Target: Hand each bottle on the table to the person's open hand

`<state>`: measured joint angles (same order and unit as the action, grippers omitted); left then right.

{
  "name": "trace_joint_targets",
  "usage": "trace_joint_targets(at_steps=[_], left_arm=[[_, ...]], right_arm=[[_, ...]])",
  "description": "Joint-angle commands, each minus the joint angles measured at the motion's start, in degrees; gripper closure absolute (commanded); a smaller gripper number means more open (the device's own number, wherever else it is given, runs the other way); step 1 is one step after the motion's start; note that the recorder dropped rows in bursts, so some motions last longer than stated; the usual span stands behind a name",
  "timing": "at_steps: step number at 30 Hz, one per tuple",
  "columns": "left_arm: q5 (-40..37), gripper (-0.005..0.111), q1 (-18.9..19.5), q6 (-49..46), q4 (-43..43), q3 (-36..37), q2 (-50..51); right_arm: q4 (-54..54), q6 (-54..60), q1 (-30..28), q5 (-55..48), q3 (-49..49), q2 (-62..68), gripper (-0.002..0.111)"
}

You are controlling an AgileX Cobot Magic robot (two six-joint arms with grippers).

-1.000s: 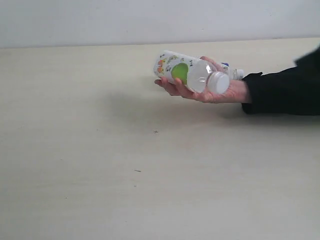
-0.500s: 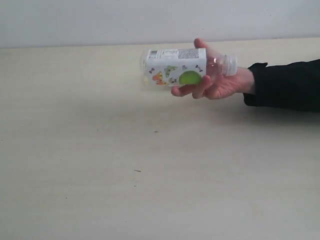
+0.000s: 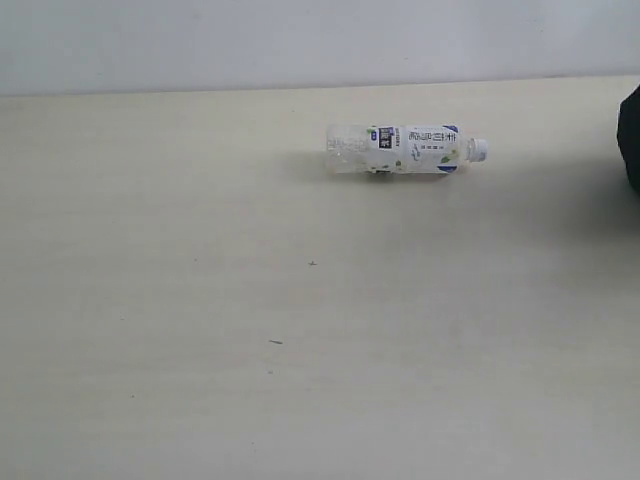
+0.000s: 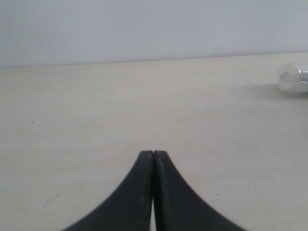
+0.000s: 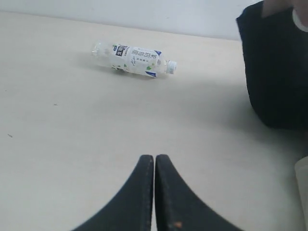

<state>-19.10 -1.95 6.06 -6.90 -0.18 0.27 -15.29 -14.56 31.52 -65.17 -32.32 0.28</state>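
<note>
One slim bottle [image 3: 403, 149] with a white-and-blue label and white cap lies on its side on the table [image 3: 250, 330], just right of centre in the exterior view, cap pointing right. The right wrist view shows the same bottle [image 5: 134, 58] well ahead of my right gripper [image 5: 155, 159], which is shut and empty. In the left wrist view only the bottle's clear base [image 4: 293, 77] shows at the picture's edge, far from my shut, empty left gripper [image 4: 153, 154]. The other bottles are out of view, and the person's hand shows only partly, at the top right edge of the right wrist view. Neither gripper appears in the exterior view.
A black sleeve [image 3: 632, 140] edges into the exterior view at the far right; the right wrist view shows this black sleeve [image 5: 274, 67] as a large dark mass beside the bottle. A pale wall [image 3: 300, 40] runs behind the table.
The hand holding the green-spotted white-labelled bottle has withdrawn to the right and left the exterior view. The slim white-and-blue bottle that lay behind it is now uncovered on the table.
</note>
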Motion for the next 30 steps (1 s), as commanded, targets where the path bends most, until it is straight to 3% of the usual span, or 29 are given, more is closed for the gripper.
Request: trace_joint_targets(at_steps=[1, 30], left_arm=[[0.14, 0.104, 0.19, 0.18, -0.18, 0.18, -0.27], [0.14, 0.104, 0.19, 0.18, -0.18, 0.18, -0.27]], right_arm=[[-0.8, -0.07, -0.18, 0.89, -0.09, -0.28, 0.107], [1.55, -0.43, -0.18, 0.53, -0.09, -0.28, 0.107]])
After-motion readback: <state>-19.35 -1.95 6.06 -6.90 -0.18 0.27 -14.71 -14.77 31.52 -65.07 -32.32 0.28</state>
